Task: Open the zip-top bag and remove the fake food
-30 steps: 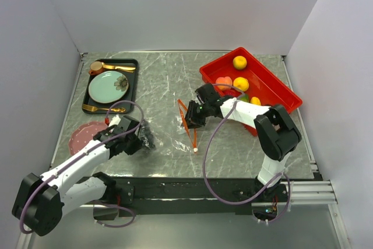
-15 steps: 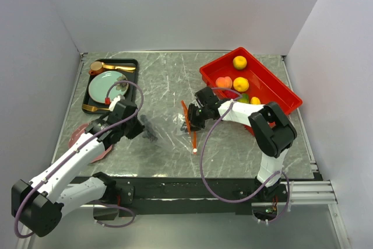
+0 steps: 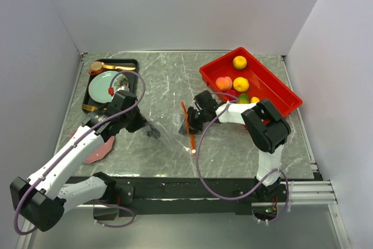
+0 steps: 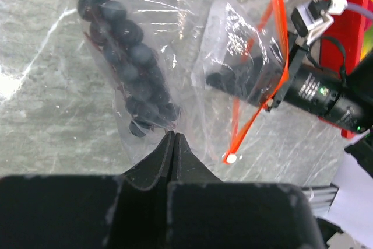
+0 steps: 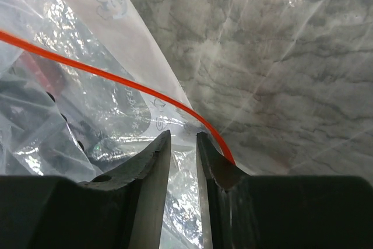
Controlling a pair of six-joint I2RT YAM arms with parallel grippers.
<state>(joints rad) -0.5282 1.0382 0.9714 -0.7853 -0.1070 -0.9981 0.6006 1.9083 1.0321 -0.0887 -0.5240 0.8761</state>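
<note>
While left gripper (image 4: 173, 139) pinches the zip-top bag (image 4: 192, 80) | right gripper (image 5: 182, 144) sits part open at its mouth | grapes (image 4: 125, 56) inside.

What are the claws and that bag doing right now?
Left claw shut on zip-top bag. Right claw part open at bag near zip strip. Purple grapes still inside.

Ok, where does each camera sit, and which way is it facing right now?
Top external: above and behind the bases, facing down on the table; both arms show.
Left wrist: low on the left arm, facing the purple grapes inside the zip-top bag; its left gripper shows.
Right wrist: close on bag film; its right gripper shows.
Shared: all three show the bag's orange zip strip.
</note>
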